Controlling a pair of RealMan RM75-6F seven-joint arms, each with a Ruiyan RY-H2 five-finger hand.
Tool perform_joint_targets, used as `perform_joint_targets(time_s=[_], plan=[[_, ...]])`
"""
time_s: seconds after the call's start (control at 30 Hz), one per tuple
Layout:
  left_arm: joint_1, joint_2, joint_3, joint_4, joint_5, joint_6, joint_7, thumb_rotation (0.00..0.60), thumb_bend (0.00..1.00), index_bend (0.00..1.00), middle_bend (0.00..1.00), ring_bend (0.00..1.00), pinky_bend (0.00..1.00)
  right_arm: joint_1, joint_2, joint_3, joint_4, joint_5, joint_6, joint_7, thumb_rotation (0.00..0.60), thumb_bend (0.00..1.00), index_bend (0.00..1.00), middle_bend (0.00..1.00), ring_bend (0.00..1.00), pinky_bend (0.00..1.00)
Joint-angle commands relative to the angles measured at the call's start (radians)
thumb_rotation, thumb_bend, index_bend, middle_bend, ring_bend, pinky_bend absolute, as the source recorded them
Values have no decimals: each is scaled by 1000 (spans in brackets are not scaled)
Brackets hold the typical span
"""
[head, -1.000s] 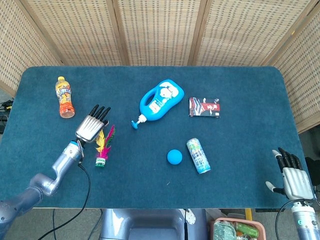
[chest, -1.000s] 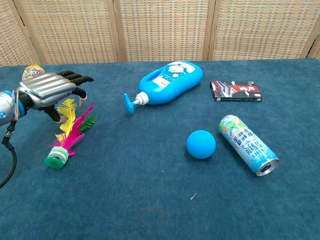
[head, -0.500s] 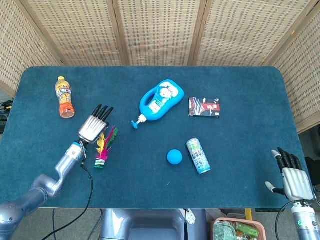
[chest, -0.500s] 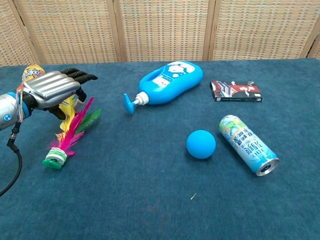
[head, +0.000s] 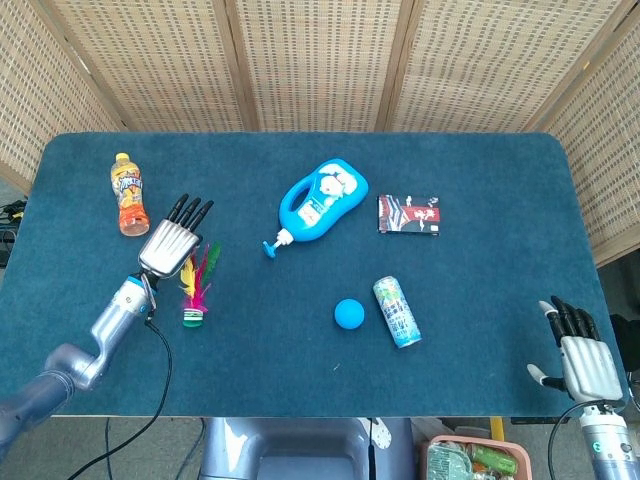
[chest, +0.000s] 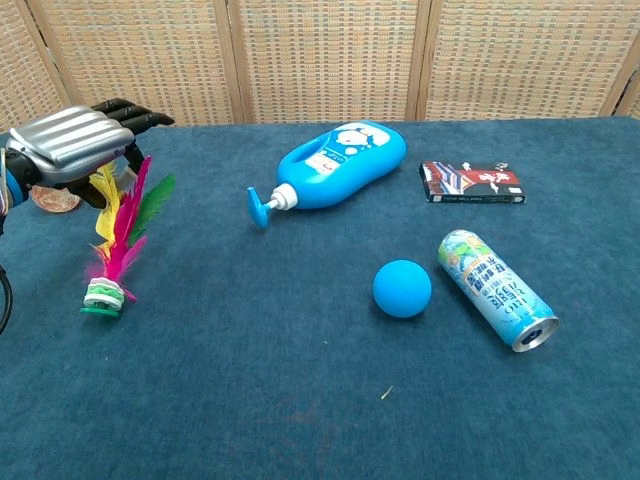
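Just left of the left hand (head: 172, 245) lies an orange juice bottle (head: 128, 194); to the right of the hand and the shuttlecock, bare blue cloth runs up to the blue pump bottle (head: 319, 203). The small blue ball (head: 348, 313) and the lying printed can (head: 396, 311) crowd the table's middle.

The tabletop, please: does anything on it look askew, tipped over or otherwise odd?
Three containers lie on their sides: the blue pump bottle, the drink can beside the blue ball, and the orange juice bottle. The feathered shuttlecock stands tilted, feathers under the left hand. No spill shows.
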Motion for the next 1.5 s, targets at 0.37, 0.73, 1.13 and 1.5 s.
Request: perform_joint_targets(time_s=[0.37, 0.73, 1.13, 1.5], plan=[[17, 155, -15, -220, 9, 71, 110, 600, 361, 819, 55, 0, 0, -6, 9, -4, -17, -21, 21, 5, 600, 169, 49, 0, 0, 0], [45, 143, 26, -172, 169, 309, 197, 600, 360, 819, 70, 0, 0, -9, 15, -7, -27, -35, 33, 10, 600, 169, 49, 0, 0, 0], [60, 24, 64, 101, 280, 510, 233, 600, 364, 819, 77, 0, 0, -11, 15, -8, -29, -37, 37, 9, 600, 169, 49, 0, 0, 0], [102, -161, 71, 402, 265, 636, 119, 600, 382, 806, 81, 0, 0, -11, 10, -12, -30, -44, 37, -8, 600, 169, 49, 0, 0, 0]])
